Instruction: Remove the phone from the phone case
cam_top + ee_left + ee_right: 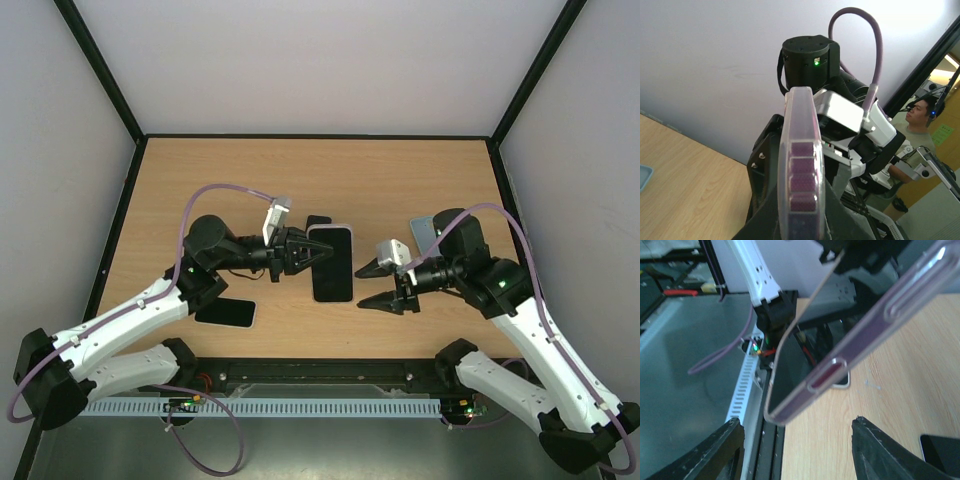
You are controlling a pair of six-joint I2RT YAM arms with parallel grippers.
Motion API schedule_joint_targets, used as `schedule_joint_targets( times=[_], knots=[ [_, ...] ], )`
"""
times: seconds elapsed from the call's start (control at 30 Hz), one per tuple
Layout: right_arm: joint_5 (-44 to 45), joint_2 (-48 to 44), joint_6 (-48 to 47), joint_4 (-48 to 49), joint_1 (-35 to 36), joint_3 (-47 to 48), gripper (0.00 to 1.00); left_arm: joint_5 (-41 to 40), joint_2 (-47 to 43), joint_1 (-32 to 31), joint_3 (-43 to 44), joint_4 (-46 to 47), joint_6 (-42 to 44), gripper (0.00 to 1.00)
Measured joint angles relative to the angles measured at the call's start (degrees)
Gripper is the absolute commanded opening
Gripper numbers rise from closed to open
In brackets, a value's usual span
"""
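Two arms: left arm (130, 320) and right arm (545, 345). One worktop (200, 180). Two phones: cased phone (332, 265) and bare phone (226, 312). One case (800, 175). Two part-hidden slabs, kind unclear: dark slab (318, 219) and grey slab (424, 229). One onlooker (920, 117).

The phone (331, 268) sits at the centre of the top view, a dark, blank-screened slab running lengthwise up the frame. It is still seated in the phone case (334, 229), whose pale rim shows around the glass. The left gripper (315, 252) pinches its left long edge. In the left wrist view the phone case (800, 165) stands edge-on at centre frame, translucent with a lilac tint and a row of purple squares down its side. In the right wrist view it slants from upper right to lower left, with raised side buttons on the clear edge and the dark screen (790, 375) beneath.
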Motion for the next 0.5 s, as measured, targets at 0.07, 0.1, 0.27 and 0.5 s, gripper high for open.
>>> schedule_joint_targets(
  times=[0.07, 0.1, 0.27, 0.5],
  knots=[
    [-0.83, -0.44, 1.44, 0.85, 0.17, 0.02, 0.56, -0.02, -0.02, -0.11, 0.00, 0.50, -0.04, 0.03],
    [-1.07, -0.46, 1.92, 1.01, 0.22, 0.02, 0.57, -0.04, -0.04, -0.20, 0.00, 0.70, -0.09, 0.02],
    [-1.31, 0.66, 1.77, 0.74, 0.31, 0.02, 0.55, -0.02, -0.02, -0.26, -0.17, 1.92, -0.94, 0.03],
    [-1.29, 2.32, -0.90, -0.28, 0.87, 0.02, 0.40, 0.31, 0.20, -0.35, -0.55, 3.87, -2.27, 0.02]
  ],
)
